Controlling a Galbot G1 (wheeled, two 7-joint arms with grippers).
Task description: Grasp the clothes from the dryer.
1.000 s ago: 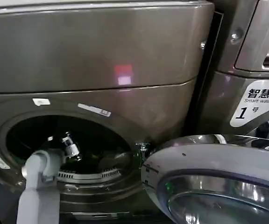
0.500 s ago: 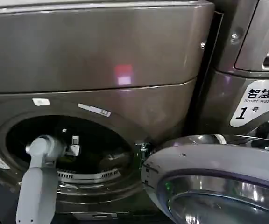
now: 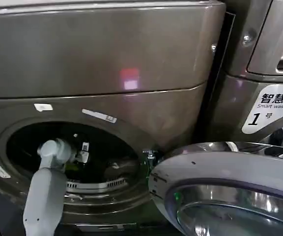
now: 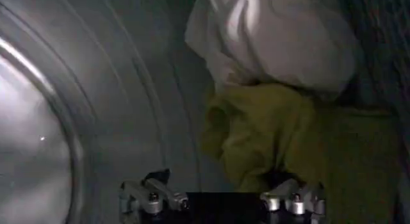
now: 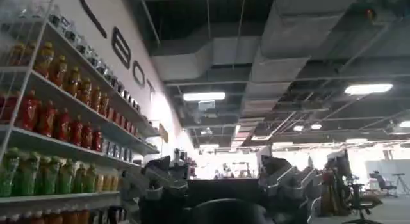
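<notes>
Head view: the left arm [image 3: 45, 196] rises from the lower left and reaches through the round opening of the dryer [image 3: 102, 59], a dark bronze-grey machine. Its left end effector [image 3: 84, 152] is inside the dark drum, past the grey wrist joint, and from here I cannot tell how far its fingers are spread. A small patch of yellow-green shows in the drum just beside and below it. The round glass door [image 3: 230, 191] with its grey rim hangs open at the lower right. Behind it stands a second machine bearing a white label [image 3: 271, 113] with a "1".

Left wrist view: the left end effector [image 4: 221, 201] looks into the drum, its two metal fingers [image 4: 154, 196] spread apart with nothing between them. The clothes [image 4: 269, 136], a yellow-green bundle, lie just ahead of it, nearer one finger than the other, which seems to touch the fabric's edge. A white cloth [image 4: 275, 33] sits against the clothes on the far side from the end effector. The ribbed grey drum wall [image 4: 115, 104] curves away on the other side.

Right wrist view: the right end effector [image 5: 218, 193] points out into the room, well away from the dryer, its dark fingers apart and holding nothing. Shelves [image 5: 57, 136] of bottled drinks line the wall beside it, under a ceiling with strip lights [image 5: 208, 96].
</notes>
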